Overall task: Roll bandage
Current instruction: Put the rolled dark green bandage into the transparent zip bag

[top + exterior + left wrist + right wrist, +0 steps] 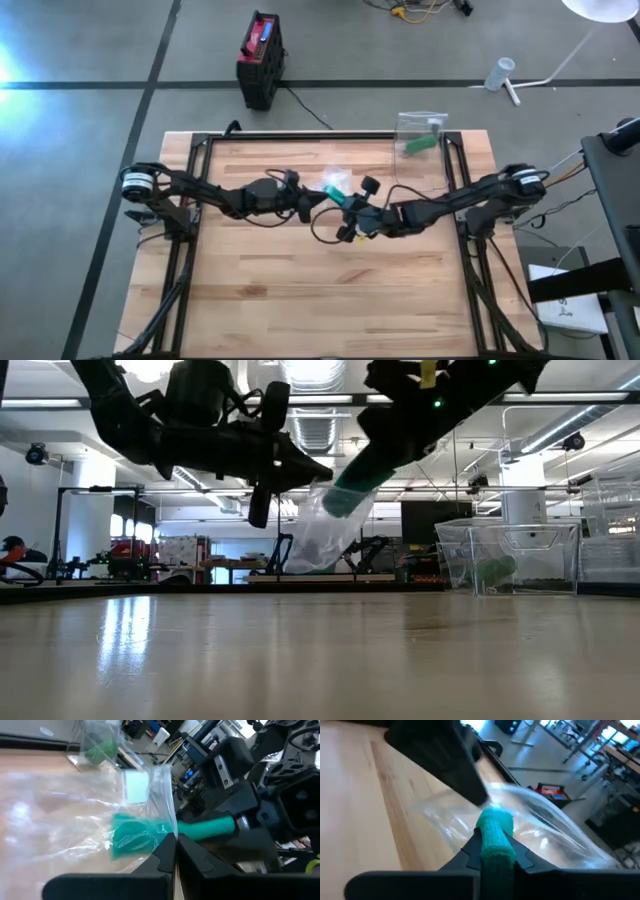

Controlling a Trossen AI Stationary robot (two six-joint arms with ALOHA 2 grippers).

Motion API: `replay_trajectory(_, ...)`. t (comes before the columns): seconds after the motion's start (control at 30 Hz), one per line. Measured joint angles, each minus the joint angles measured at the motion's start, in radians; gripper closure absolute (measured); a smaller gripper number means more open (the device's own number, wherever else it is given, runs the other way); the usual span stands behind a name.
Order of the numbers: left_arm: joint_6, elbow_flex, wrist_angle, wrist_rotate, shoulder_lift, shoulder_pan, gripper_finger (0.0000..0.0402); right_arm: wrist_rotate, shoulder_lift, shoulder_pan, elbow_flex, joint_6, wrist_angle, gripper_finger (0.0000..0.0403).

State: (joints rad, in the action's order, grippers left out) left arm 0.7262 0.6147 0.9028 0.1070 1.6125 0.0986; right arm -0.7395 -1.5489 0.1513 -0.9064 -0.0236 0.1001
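Both arms meet above table centre. Left gripper (312,203) is pinched closed on the edge of a clear plastic bag (318,532) held aloft. From 3 o'clock, right gripper (492,851) clamps the teal rolled bandage (495,834), its tip inside the bag mouth.

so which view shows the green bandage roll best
The right wrist view: the green bandage roll fills the centre, pinched in the right hand, its tip at the clear bag. The left wrist view shows it side-on through plastic, the low view only an end held off the table, the high view a small speck.
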Motion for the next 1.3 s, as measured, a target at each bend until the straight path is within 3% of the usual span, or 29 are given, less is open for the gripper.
replay_trajectory(0.13, 0.017, 0.031, -0.001, 0.000, 0.022, -0.004, 0.0401, 0.023, -0.050, -0.030, -0.034, 0.016, 0.001, 0.0370)
replay_trajectory(0.27, 0.026, 0.054, 0.006, -0.001, 0.022, -0.005, 0.0401, 0.008, -0.065, -0.054, -0.071, -0.066, -0.087, 0.0369)
replay_trajectory(0.37, 0.045, 0.063, 0.018, 0.000, 0.022, -0.006, 0.0401, 0.075, -0.054, -0.066, -0.096, -0.114, -0.148, 0.0353)
replay_trajectory(0.57, 0.062, 0.063, 0.032, 0.006, 0.022, -0.008, 0.0401, 0.209, -0.019, -0.069, -0.167, -0.124, -0.207, 0.0268)
replay_trajectory(0.73, 0.092, 0.054, 0.081, -0.033, 0.022, -0.009, 0.0401, 0.216, -0.002, -0.070, -0.279, -0.132, -0.456, 0.0187)
replay_trajectory(0.9, 0.130, 0.029, 0.204, -0.105, 0.003, -0.003, 0.0401, 0.215, 0.020, -0.050, -0.360, -0.181, -0.675, 0.0135)
replay_trajectory(0.97, 0.130, 0.016, 0.220, -0.140, -0.024, 0.012, 0.0401, 0.193, 0.037, -0.026, -0.381, -0.186, -0.718, 0.0123)
replay_trajectory(1.17, 0.114, -0.015, 0.131, -0.289, -0.145, 0.126, 0.0401, -0.061, 0.116, 0.104, -0.384, -0.097, -0.746, 0.0124)
replay_trajectory(1.3, 0.072, -0.021, -0.039, -0.324, -0.248, 0.235, 0.0401, -0.074, 0.124, 0.153, -0.383, -0.044, -0.740, 0.0139)
